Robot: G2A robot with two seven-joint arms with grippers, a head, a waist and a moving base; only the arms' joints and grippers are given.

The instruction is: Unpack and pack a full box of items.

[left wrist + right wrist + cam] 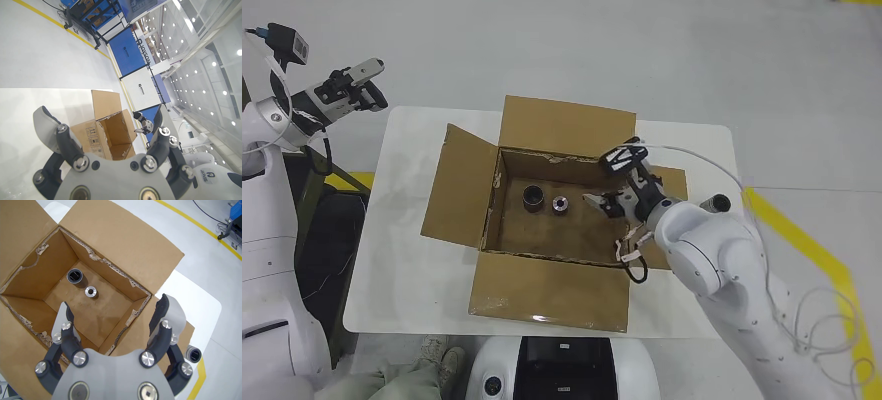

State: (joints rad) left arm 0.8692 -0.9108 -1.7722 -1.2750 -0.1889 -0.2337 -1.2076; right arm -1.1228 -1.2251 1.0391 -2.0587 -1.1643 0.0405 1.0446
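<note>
Overhead, right gripper [113, 308] near box [105, 262] rim.

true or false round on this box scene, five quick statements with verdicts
1. A dark cylinder and a silver cylinder stand on the floor of the box. True.
2. The right gripper is shut on the silver cylinder. False: it is open and empty, above the box.
3. The box's flaps are folded shut. False: they are spread open.
4. A third cylinder lies on the table, outside the box. True.
5. The left gripper is down inside the box. False: it is open and off to the side, away from the box.
</note>
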